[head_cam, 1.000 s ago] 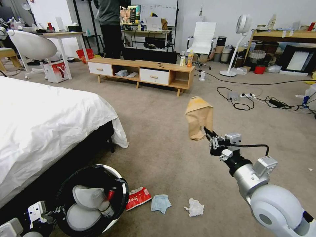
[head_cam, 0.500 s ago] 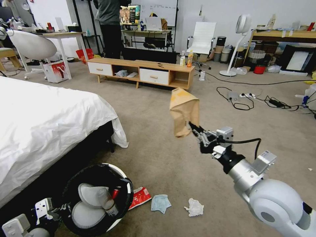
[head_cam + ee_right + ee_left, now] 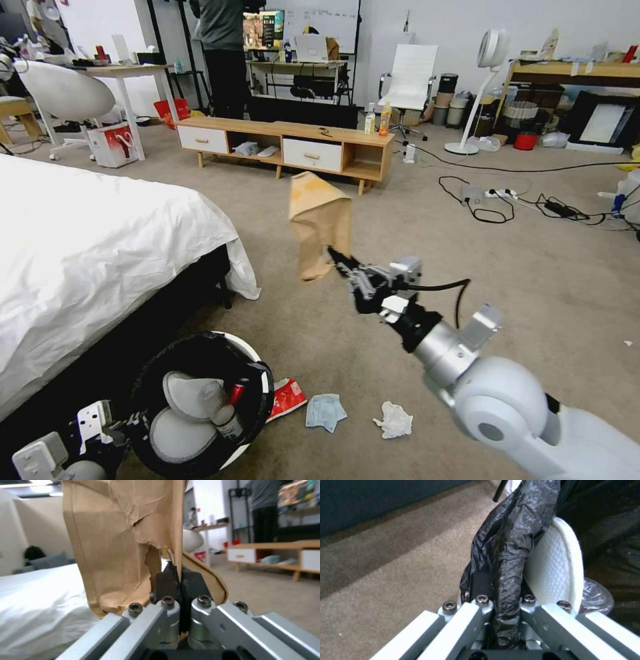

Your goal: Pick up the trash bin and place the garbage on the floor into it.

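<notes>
A: What's the biggest thing in front of you?

B: The bed (image 3: pixel 87 240) on my left, white sheet hanging over its corner. Beige carpet (image 3: pixel 547 280) runs out past it to a low wooden cabinet (image 3: pixel 287 148).

A: And the bin?

B: The bin (image 3: pixel 200 400) is low on my left, just beside the bed, lifted and tipped so I look into its mouth. My left gripper (image 3: pixel 501 610) is clamped shut on its rim, black liner (image 3: pixel 508 545) bunched between the jaws. Inside I see the white flaps, a clear bottle (image 3: pixel 217 407) and a red can (image 3: pixel 238 393).

A: Right arm?

B: Stretched forward over the carpet. My right gripper (image 3: pixel 339 259) is pinched shut on the lower edge of the brown paper bag (image 3: pixel 319 223), which stands up above the fingers, well clear of the floor.

A: What's on the floor?

B: A red-and-white wrapper (image 3: pixel 287 400) touching the bin's side, a blue mask (image 3: pixel 325 411) just beside that, then a white tissue (image 3: pixel 395 420).
</notes>
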Tool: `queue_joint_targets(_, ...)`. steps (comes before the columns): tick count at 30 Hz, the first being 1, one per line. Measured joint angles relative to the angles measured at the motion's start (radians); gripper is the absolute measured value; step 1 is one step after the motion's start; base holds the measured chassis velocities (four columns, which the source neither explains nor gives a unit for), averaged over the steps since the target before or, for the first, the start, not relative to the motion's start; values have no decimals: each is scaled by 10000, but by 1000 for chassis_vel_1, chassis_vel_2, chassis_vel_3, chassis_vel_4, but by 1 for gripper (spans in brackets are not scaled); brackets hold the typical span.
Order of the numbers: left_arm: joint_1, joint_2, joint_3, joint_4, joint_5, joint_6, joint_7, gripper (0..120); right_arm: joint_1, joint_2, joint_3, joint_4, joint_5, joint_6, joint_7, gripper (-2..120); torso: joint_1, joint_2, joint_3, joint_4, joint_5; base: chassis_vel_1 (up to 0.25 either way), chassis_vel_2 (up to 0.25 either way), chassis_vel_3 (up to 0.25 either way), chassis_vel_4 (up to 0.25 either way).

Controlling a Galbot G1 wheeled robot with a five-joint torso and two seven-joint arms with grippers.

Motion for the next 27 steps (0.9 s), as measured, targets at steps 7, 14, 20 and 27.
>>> queue_joint_targets(7,-104,-2,-15,-1,-67,0,-44,2,731,350,-1328,-92,284,-382,457,0,0,0,0,-5,0,0,0,0,0)
queue_joint_targets(14,-157,24,-16,18,-93,0,-50,2,1417,889,-2421,-269,647,-806,962,0,0,0,0,-2,1,0,0,0,0)
queue_joint_targets(20,-221,70,-39,71,-137,0,-50,2,1869,1152,-3182,-511,729,-954,1087,0,0,0,0,-3,1,0,0,0,0)
queue_joint_targets(27,-354,83,-43,154,-182,1,-52,2,2351,1567,-4066,-906,950,-1218,1285,0,0,0,0,-2,2,0,0,0,0)
